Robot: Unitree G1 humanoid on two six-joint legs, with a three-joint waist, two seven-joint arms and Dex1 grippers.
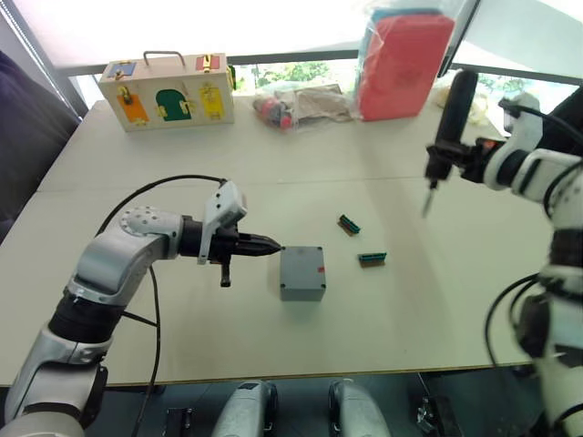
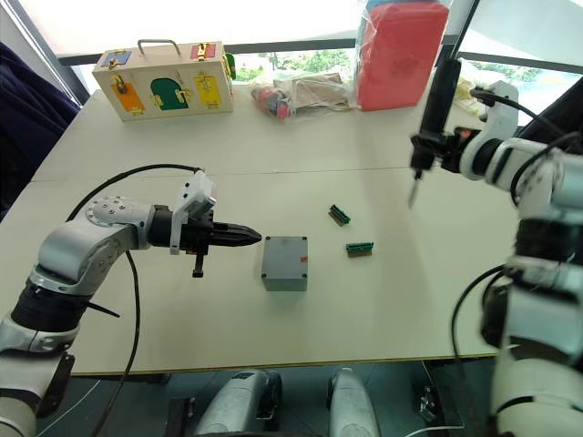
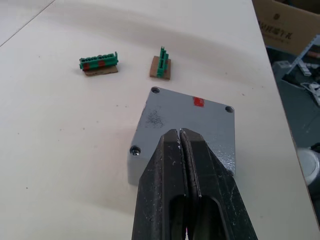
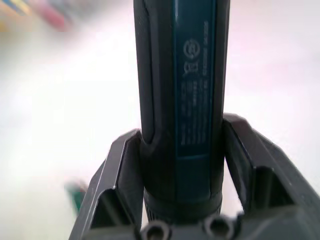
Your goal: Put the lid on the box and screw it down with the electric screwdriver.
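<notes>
On the table [image 1: 182,337], the left hand [image 1: 273,244] has its fingers pressed together, tips just beside the box [image 1: 302,272], whose lid [image 3: 190,120] already sits on top. Two small green pieces [image 1: 372,259] lie just beyond. The right hand [image 1: 448,155] is clamped on the electric screwdriver [image 1: 451,127], held upright above the table. At the far edge stands a wooden box [image 1: 167,93], latched doors closed.

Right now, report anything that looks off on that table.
Nothing is spilled or broken. The box sits flat with the lid on it. The right gripper holds the electric screwdriver in the air, far from the box. The left gripper, shut, is in the air near the box's edge.
</notes>
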